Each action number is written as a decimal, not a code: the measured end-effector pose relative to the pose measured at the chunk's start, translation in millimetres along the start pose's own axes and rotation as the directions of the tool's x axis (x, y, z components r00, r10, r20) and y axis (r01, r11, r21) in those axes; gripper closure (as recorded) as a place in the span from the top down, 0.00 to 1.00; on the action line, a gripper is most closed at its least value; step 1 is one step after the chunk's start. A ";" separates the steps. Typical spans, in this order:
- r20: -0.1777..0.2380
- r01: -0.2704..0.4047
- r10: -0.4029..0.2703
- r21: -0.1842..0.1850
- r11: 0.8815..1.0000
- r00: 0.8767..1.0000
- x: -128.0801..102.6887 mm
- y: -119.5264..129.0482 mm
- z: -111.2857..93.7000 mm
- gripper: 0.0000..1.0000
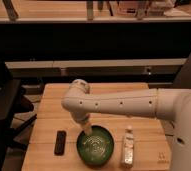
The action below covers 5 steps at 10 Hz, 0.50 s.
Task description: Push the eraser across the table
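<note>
The eraser (60, 142) is a small flat black bar lying on the light wooden table (51, 107) near its front left. A green plate (95, 145) sits to its right. My white arm reaches in from the right and bends down over the table's middle. My gripper (87, 130) points down at the back left rim of the green plate, to the right of the eraser and apart from it.
A pale whitish bottle (128, 146) stands right of the green plate. A dark chair (4, 115) is left of the table. A dark counter wall and shelf (104, 64) run behind the table.
</note>
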 end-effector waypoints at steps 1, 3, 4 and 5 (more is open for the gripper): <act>0.004 0.003 -0.003 -0.001 1.000 1.000 -1.3 0.3 4.1 0.80; 0.013 0.013 -0.013 0.000 1.000 1.000 -4.0 -1.8 5.8 0.80; 0.019 0.017 -0.017 0.002 1.000 1.000 -5.1 -2.7 7.4 0.80; 0.029 0.020 -0.020 0.002 1.000 0.999 -7.7 -2.7 11.1 0.80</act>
